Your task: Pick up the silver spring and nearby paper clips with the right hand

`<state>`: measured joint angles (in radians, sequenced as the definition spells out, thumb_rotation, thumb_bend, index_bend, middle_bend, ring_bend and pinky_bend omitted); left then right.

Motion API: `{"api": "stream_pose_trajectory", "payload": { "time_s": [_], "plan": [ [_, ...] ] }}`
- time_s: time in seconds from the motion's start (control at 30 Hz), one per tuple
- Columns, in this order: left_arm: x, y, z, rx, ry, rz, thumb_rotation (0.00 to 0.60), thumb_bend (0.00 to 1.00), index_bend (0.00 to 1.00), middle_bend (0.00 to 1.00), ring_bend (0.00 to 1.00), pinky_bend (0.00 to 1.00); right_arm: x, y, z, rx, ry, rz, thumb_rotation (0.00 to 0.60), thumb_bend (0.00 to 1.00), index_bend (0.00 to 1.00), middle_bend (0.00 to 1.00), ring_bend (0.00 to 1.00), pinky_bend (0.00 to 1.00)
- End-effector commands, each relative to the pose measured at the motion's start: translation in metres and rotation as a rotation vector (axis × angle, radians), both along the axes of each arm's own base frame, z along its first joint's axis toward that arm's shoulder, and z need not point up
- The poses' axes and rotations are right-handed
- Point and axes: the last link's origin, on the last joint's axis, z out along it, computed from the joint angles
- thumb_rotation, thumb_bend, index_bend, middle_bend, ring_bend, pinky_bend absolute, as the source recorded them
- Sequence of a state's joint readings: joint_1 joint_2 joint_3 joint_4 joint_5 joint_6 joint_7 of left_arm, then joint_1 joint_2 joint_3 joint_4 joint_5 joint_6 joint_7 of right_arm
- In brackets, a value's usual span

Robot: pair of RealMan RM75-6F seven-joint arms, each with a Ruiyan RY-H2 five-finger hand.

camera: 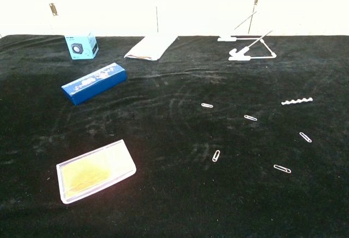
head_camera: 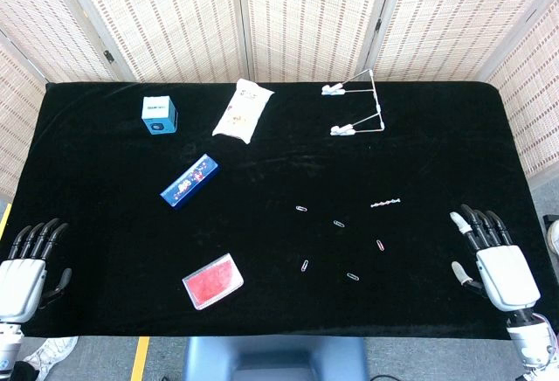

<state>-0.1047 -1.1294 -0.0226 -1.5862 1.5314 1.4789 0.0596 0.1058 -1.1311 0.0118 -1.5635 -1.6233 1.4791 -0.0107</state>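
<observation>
The silver spring (head_camera: 385,204) (camera: 296,101) lies flat on the black cloth, right of centre. Several paper clips are scattered to its left and in front of it, such as one (head_camera: 301,209) (camera: 206,105), another (head_camera: 381,245) (camera: 305,137) and a third (head_camera: 353,276) (camera: 282,168). My right hand (head_camera: 491,259) hovers over the table's front right, palm down, fingers apart and holding nothing, well to the right of the spring. My left hand (head_camera: 26,267) hovers at the front left, also holding nothing. Neither hand shows in the chest view.
A blue long box (head_camera: 189,180) (camera: 94,83), a light-blue cube box (head_camera: 160,114) (camera: 80,46), a white pouch (head_camera: 243,110) (camera: 151,47), a clear case with red contents (head_camera: 212,280) (camera: 95,171) and a white wire stand (head_camera: 358,106) (camera: 251,49) lie on the black table (head_camera: 105,224).
</observation>
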Motion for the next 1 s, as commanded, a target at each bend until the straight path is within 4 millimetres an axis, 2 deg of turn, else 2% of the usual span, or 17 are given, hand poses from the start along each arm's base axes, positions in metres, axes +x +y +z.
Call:
{"api": "stream_pose_trajectory", "payload": {
  "time_s": [0.03,0.3,0.47,0.6,0.83,1.0],
  "plan": [
    [0.000,0.000,0.000,-0.001,-0.001,0.001,0.600,0.51,0.07,0.06,0.05,0.00,0.000,0.000,0.000,0.003,0.000,-0.002,0.600,0.36,0.00,0.00,0.00,0.00],
    [0.000,0.001,-0.002,-0.012,-0.001,0.002,0.600,0.51,0.07,0.06,0.05,0.00,0.000,0.001,-0.001,0.014,0.008,-0.003,0.600,0.36,0.00,0.00,0.00,0.00],
    [0.000,0.001,-0.002,-0.021,-0.005,0.002,0.600,0.51,0.07,0.06,0.05,0.00,0.002,-0.004,-0.009,0.044,0.029,0.009,0.600,0.36,0.00,0.00,0.00,0.00],
    [-0.002,0.003,0.000,-0.019,-0.013,0.004,0.600,0.51,0.05,0.06,0.05,0.00,0.010,-0.023,-0.015,0.079,0.046,0.053,0.600,0.36,0.03,0.00,0.00,0.00],
    [-0.005,0.007,0.004,-0.024,-0.043,0.017,0.600,0.51,0.05,0.06,0.06,0.00,0.033,-0.075,-0.026,0.112,0.111,0.094,0.600,0.36,0.23,0.00,0.00,0.00],
    [-0.007,0.007,0.010,-0.014,-0.067,0.019,0.600,0.51,0.01,0.06,0.06,0.00,0.042,-0.105,-0.044,0.148,0.143,0.091,0.600,0.36,0.26,0.00,0.00,0.00]
  ]
}}
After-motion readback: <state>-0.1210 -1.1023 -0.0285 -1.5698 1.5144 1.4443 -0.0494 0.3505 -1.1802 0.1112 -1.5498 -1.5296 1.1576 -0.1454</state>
